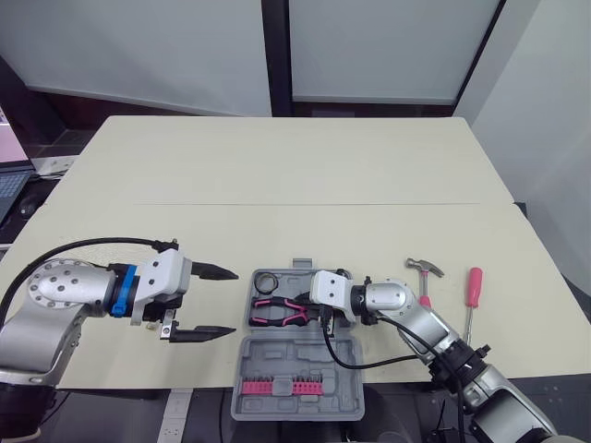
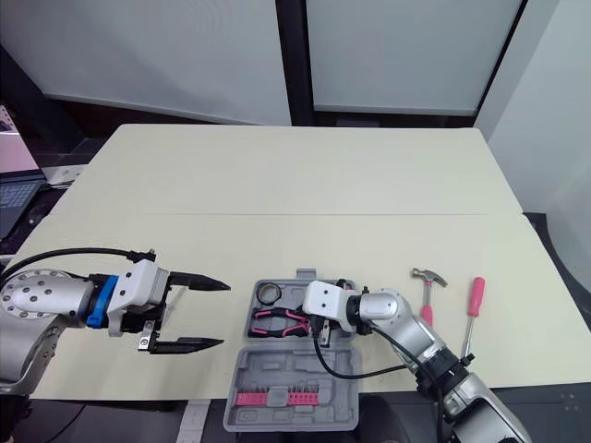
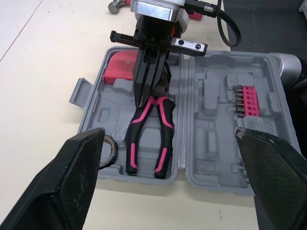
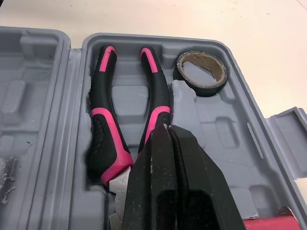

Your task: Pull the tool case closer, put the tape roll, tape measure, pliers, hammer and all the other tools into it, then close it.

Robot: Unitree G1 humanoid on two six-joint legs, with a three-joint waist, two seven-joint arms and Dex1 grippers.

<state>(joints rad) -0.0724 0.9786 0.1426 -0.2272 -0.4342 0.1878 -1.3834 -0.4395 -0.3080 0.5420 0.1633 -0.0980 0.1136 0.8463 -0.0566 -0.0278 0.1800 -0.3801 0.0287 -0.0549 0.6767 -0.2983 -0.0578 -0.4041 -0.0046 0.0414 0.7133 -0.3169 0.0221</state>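
The grey tool case (image 1: 297, 362) lies open at the table's front edge. In its far half are the pink-and-black pliers (image 1: 274, 314), a black tape roll (image 1: 268, 281) and the red tape measure (image 3: 120, 70). The near half holds a pink bit strip (image 1: 282, 388). My right gripper (image 4: 165, 130) is shut, its tips resting at the pliers' pivot with nothing seen between them. Left of the case, well above the table, my left gripper (image 1: 233, 302) hangs open and empty. The hammer (image 1: 424, 270) and a pink-handled screwdriver (image 1: 472, 291) lie on the table right of the case.
The pale table (image 1: 295, 175) stretches bare behind the case. A laptop (image 1: 11, 185) sits off the table at the far left. The case's near half overhangs the front edge.
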